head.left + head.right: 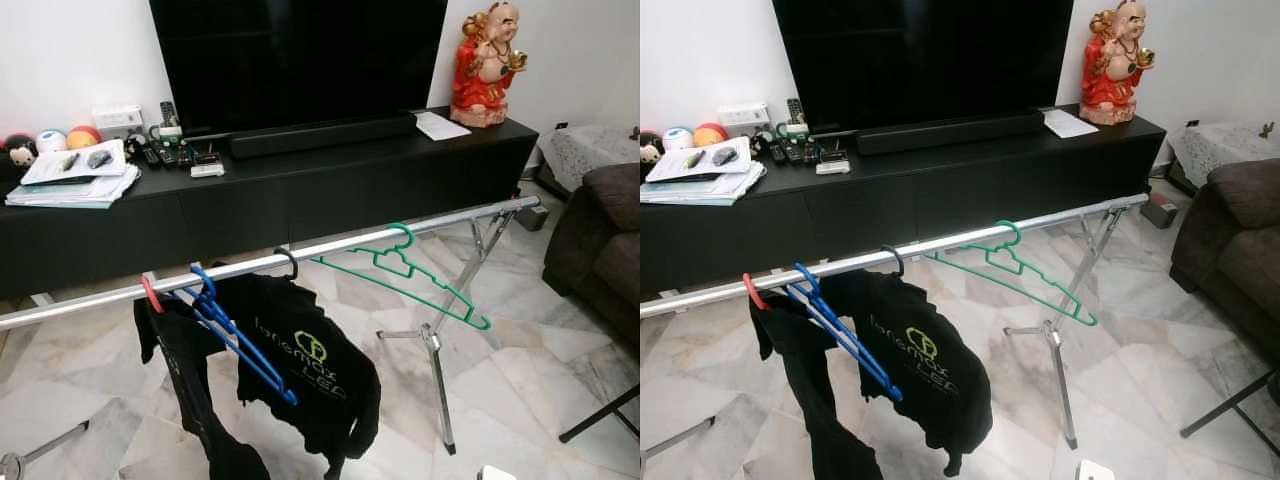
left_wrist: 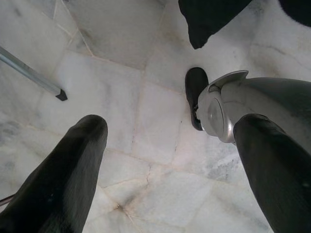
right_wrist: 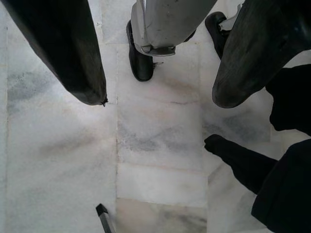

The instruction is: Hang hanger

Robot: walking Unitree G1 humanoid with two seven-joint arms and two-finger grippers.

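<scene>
Marble floor [image 2: 146,145] is what our two wrist cameras look down on, and there we see our left gripper [image 2: 170,160] and our right gripper [image 3: 158,97] both hanging low beside our legs, each with its two black fingers apart and holding nothing. Further ahead, on the silver rail [image 1: 330,249], the green hanger [image 1: 410,275] already hangs by its hook, tilted and bare, near a blue hanger [image 1: 235,335] and a black shirt [image 1: 300,365]. We judge the hanging as done, with nothing left except perhaps to straighten it; behind stands the black cabinet [image 1: 300,190].
</scene>
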